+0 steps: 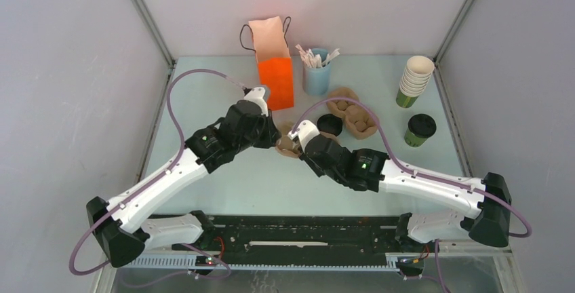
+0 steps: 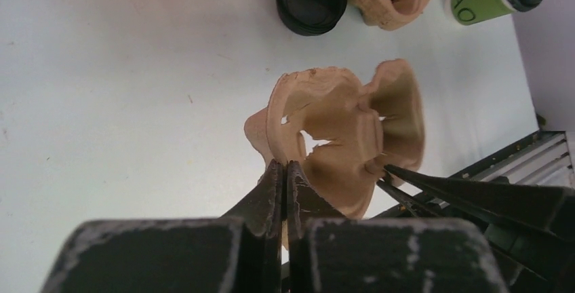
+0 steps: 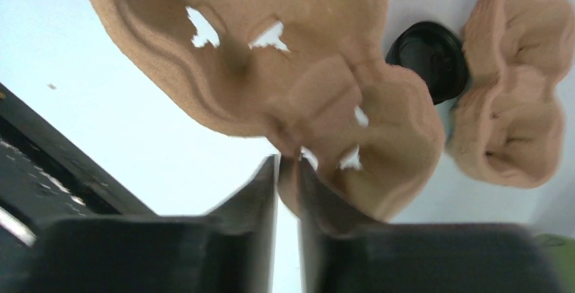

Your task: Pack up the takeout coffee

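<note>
Pulp carrier point(image 2: 335, 123): pinched at one rim by left gripper point(image 2: 285, 174), right gripper point(image 3: 288, 167) opening at opposite rim. Takeout coffee point(image 1: 420, 130): upright, well right of carrier. Advice: set carrier flat, hollows up; avoid tearing.

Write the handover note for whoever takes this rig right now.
The left gripper is shut on the carrier rim.
The right gripper is opening at another edge of it.
The coffee stands lidded on the right, untouched.
Done: one carrier gripped by the left gripper, apart from the spare carriers.
Left: set the coffee in a hollow; nothing is packed yet.
</note>
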`<control>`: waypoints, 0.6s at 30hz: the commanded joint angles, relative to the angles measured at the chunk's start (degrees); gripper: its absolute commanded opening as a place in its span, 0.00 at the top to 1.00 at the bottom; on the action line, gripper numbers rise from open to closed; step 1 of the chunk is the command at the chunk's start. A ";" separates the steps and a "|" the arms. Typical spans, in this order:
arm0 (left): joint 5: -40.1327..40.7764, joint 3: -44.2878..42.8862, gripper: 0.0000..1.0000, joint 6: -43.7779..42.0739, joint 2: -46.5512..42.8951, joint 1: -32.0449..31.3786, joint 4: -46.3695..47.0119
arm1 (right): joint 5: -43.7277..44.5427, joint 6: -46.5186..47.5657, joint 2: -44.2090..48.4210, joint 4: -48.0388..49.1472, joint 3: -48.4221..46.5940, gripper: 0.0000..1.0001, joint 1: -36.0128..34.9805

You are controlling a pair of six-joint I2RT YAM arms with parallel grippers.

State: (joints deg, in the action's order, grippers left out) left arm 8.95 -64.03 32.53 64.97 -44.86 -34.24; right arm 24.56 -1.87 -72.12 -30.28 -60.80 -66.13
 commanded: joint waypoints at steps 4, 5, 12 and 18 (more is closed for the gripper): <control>1.40 4.96 1.00 -2.66 -6.48 0.07 8.27 | -0.73 -14.94 3.63 -0.98 -0.86 0.35 1.97; 1.58 5.61 1.00 -3.04 -7.31 0.11 9.29 | -2.37 -18.86 4.78 -1.77 -0.85 0.30 3.08; 3.10 9.36 1.00 -3.89 -11.61 0.12 14.69 | -8.92 -45.01 4.96 7.32 -0.45 0.20 9.55; 3.15 9.53 1.00 -3.86 -13.13 0.12 14.51 | -12.42 -54.89 0.20 14.15 -0.32 0.20 12.61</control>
State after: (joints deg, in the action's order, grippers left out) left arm 10.63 -55.37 29.91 53.67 -44.82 -22.92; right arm 14.59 -45.95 -69.34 -23.27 -60.75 -54.70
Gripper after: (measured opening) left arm 0.012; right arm 0.797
